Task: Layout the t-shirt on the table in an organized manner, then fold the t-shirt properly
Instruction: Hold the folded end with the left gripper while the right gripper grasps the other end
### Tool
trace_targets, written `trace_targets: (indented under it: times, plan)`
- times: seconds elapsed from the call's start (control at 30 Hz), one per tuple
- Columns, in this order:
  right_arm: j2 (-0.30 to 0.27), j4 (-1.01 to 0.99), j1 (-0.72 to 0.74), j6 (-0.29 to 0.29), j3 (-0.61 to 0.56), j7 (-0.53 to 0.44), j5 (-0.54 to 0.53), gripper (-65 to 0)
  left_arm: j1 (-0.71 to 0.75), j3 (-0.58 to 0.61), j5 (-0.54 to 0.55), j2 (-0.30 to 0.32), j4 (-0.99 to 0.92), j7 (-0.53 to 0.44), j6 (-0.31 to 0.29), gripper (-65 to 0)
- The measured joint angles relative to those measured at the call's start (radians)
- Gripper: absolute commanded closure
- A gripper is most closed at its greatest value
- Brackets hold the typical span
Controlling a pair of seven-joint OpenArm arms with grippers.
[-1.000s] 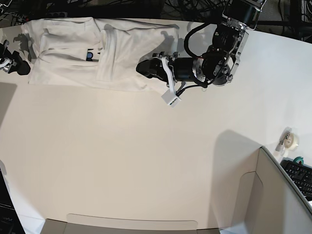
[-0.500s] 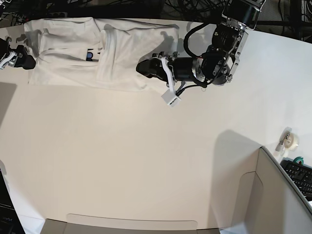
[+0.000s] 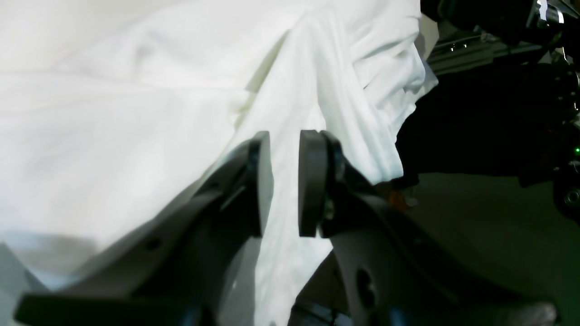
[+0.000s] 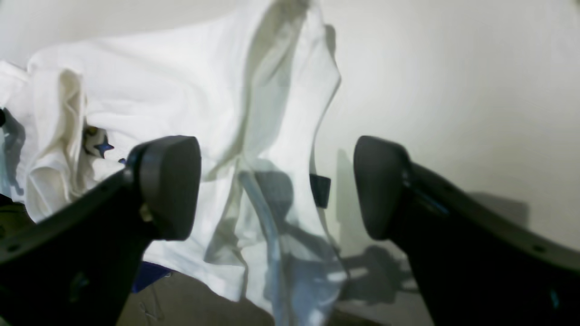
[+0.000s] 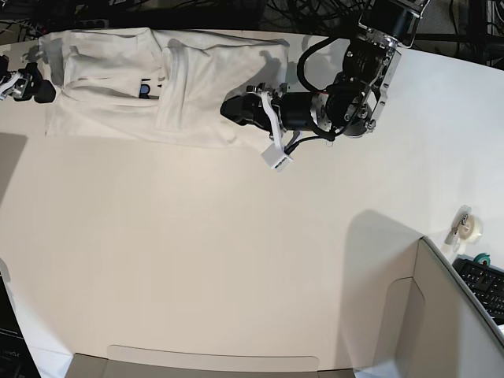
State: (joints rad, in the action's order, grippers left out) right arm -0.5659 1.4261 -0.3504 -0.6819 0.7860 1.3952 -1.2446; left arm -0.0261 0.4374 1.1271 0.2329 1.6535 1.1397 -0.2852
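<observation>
The white t-shirt [image 5: 110, 87] lies bunched and partly folded over itself at the far left of the table [image 5: 236, 252]. A bit of blue print [image 5: 146, 89] shows near its middle. My left gripper [image 5: 227, 110] rests at the shirt's right edge. In the left wrist view its jaws [image 3: 285, 140] stand narrowly apart, empty above the t-shirt's cloth [image 3: 136, 90]. My right gripper [image 5: 46, 91] is at the shirt's left edge. In the right wrist view it [image 4: 276, 181] is wide open above the t-shirt [image 4: 181, 90], with nothing between its fingers.
Grey box walls [image 5: 449, 315] stand at the near right, and a low one [image 5: 213, 364] runs along the near edge. A tape roll [image 5: 471, 228] and a keyboard [image 5: 484, 283] sit at the right edge. Cables run behind the table's far edge.
My right gripper has slid toward the table's far edge along the shirt's left side and opened its jaws wide. The left arm has not moved.
</observation>
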Motion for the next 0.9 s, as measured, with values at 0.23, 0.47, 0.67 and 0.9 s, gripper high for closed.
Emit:
trace_targets:
  times: [0.23,0.47,0.67,0.9]
  plan:
    - [0.068,-0.006,0.001,-0.004,-0.01,-0.004,0.077,-52.3,0.001,0.0,0.001,0.0,0.0,0.0,0.0,-11.5]
    - [0.086,0.0,0.005,-0.004,-0.041,-0.024,0.079,-52.3,0.001,0.0,0.001,0.0,0.0,0.0,0.0,-11.5]
    - [0.124,0.005,0.007,-0.011,-0.048,-0.044,0.06,-52.4,0.001,0.0,0.0,-0.001,0.0,0.0,0.0,-11.5]
    - [0.148,0.005,0.007,-0.012,-0.048,-0.053,0.04,-52.3,0.025,0.001,0.001,-0.001,0.0,0.0,0.0,-11.4]
